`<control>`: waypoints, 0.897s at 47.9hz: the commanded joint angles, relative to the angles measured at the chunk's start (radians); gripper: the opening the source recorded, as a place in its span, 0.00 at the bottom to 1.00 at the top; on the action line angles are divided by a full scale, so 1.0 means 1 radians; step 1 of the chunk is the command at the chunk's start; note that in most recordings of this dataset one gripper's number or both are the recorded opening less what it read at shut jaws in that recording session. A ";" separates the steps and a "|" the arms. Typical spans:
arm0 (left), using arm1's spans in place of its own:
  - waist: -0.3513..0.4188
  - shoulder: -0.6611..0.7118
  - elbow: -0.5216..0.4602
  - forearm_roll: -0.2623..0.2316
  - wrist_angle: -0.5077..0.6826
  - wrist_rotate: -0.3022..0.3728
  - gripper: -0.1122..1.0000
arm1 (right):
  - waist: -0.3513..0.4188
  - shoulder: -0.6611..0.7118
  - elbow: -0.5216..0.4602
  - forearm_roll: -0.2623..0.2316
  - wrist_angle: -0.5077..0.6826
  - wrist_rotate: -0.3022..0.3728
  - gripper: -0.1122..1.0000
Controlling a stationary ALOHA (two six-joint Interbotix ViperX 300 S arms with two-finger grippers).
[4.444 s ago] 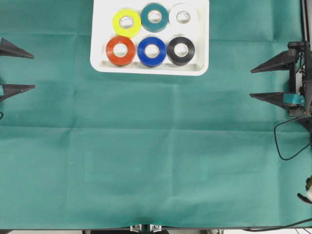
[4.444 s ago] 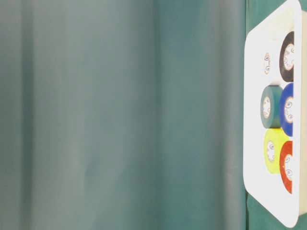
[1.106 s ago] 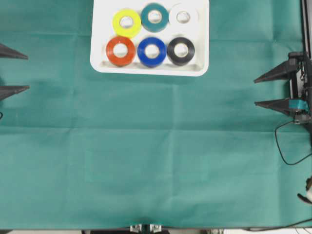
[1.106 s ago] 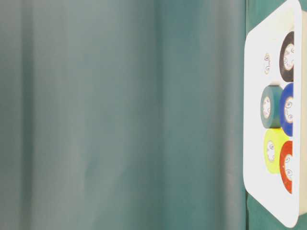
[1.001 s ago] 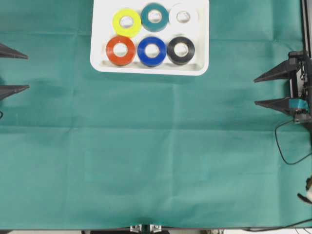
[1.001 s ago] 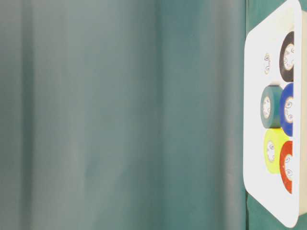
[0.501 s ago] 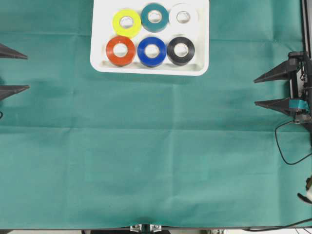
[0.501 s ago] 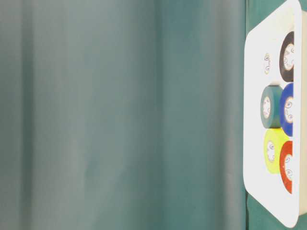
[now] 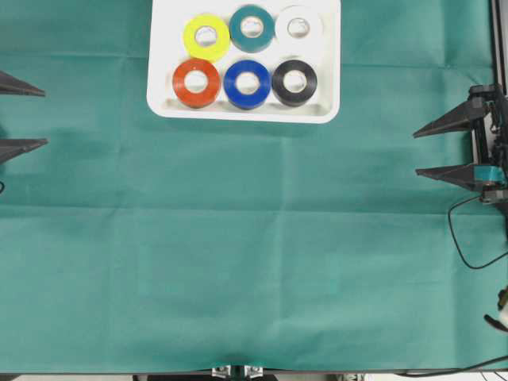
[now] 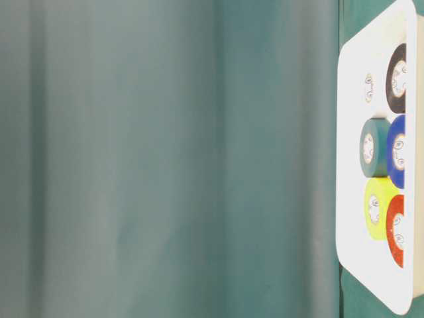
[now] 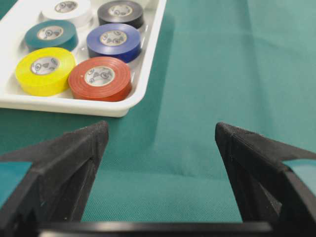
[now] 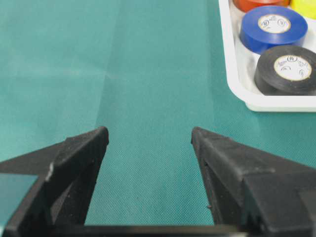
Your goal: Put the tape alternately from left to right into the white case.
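We find all six rolls of tape already lying flat in the white case (image 9: 160, 95) at the far side of the green-covered surface (image 9: 254, 262): the yellow roll (image 9: 206, 36), the teal roll (image 9: 252, 28) and the white roll (image 9: 298, 28) in the back row, the orange-red roll (image 9: 197, 82), the blue roll (image 9: 247, 83) and the black roll (image 9: 294, 82) in the front row, neighbours touching or just beside each other. Our left hand (image 9: 20, 113) hangs at the left edge with its fingers spread and nothing between them; our right hand (image 9: 444, 149) at the right edge is likewise spread wide and empty, both well apart from the case. We judge the task as good as done, since no roll is left on the cloth. Were we to lift one again, we would expect it light and stiff, a firm ring with a smooth, somewhat slick outer face and a hard pale core. We would take it across its outer rim, or with one finger down the core, minding the crowded neighbours.
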 commanded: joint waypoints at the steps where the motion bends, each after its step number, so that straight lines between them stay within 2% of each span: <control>1: 0.005 0.009 -0.012 -0.002 -0.008 0.005 0.65 | -0.006 0.005 0.021 -0.029 -0.012 -0.002 0.81; 10: 0.005 0.009 -0.009 -0.002 -0.011 0.006 0.65 | -0.017 0.003 0.015 -0.083 -0.038 -0.003 0.81; 17: 0.005 0.009 -0.009 -0.002 -0.012 0.006 0.65 | -0.021 0.002 0.009 -0.186 -0.058 -0.017 0.81; 21: 0.005 0.009 -0.008 -0.002 -0.012 0.005 0.65 | -0.021 -0.002 0.008 -0.227 -0.052 -0.029 0.80; 43: 0.005 0.009 -0.005 0.000 -0.017 0.002 0.65 | -0.023 0.002 0.008 -0.229 -0.052 -0.034 0.81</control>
